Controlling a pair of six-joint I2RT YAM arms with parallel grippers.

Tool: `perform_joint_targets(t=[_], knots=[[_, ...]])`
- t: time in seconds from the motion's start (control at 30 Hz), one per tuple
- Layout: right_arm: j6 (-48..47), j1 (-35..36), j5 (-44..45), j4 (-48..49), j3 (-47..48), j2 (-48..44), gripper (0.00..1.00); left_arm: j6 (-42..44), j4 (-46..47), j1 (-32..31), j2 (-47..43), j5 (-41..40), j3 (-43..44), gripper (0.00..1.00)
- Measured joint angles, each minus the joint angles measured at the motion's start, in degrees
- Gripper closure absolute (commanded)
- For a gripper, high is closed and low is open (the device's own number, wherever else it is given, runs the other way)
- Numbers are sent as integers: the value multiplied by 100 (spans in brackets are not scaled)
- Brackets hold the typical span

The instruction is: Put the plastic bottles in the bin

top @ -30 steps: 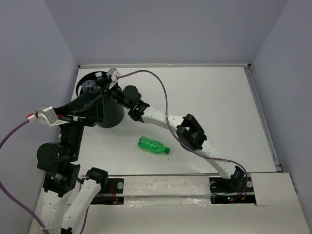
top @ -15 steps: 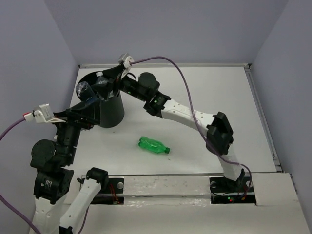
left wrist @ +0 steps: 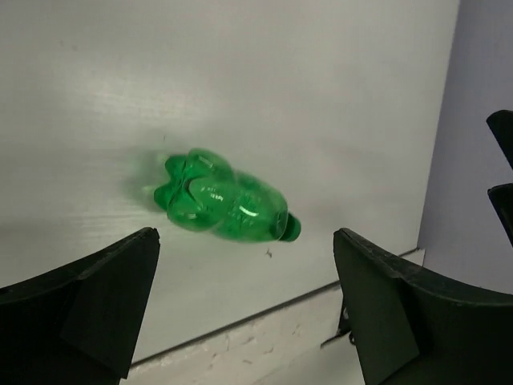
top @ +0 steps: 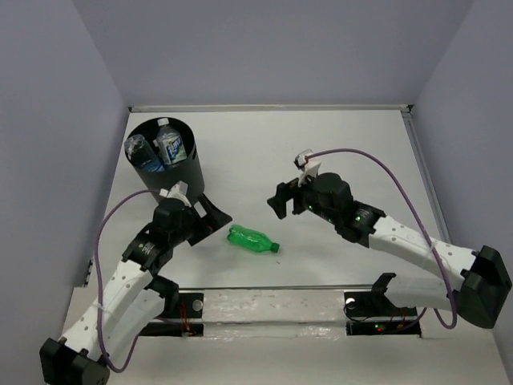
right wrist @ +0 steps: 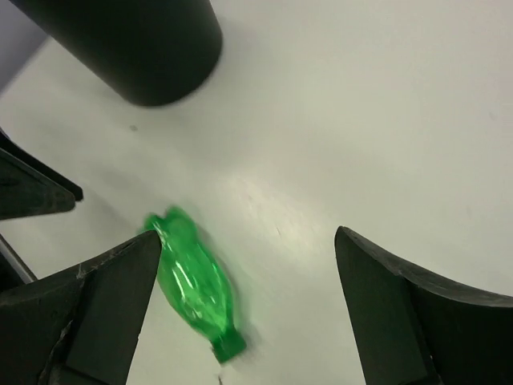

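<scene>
A green bottle [top: 250, 240] lies on its side on the white table, cap toward the right. It also shows in the left wrist view [left wrist: 228, 207] and the right wrist view [right wrist: 192, 285]. The black bin [top: 191, 170] stands at the far left, with two clear blue-labelled bottles [top: 170, 144] upright inside it. My left gripper [top: 216, 218] is open and empty, just left of the green bottle, which lies ahead of its fingertips [left wrist: 244, 309]. My right gripper [top: 282, 200] is open and empty, above and to the right of the bottle [right wrist: 244, 313].
The bin's wall [right wrist: 136, 48] shows at the top left of the right wrist view. The table's front edge strip [top: 272, 305] runs just in front of the bottle. Grey walls enclose the table on three sides.
Both arms have pulled back from the bin and dropped toward the green bottle. The two clear bottles they held over the bin now stand inside it. Both grippers are now open.
</scene>
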Motion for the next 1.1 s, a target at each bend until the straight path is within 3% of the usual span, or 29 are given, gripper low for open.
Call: perform_joint_targets(t=[0.17, 0.4, 0.73, 1.1], knots=[[109, -28, 186, -1113, -706, -890, 5, -651, 111, -1058, 501, -271, -289, 1], [120, -31, 107, -1290, -898, -1139, 5, -1659, 774, -2100, 861, -896, -560, 1], [114, -31, -529, -1226, -1272, -944, 5, -2308, 1388, -2337, 1757, -1617, -769, 1], [114, -31, -719, -997, -1322, -944, 5, -1967, 1982, -2347, 3414, -2024, -273, 1]])
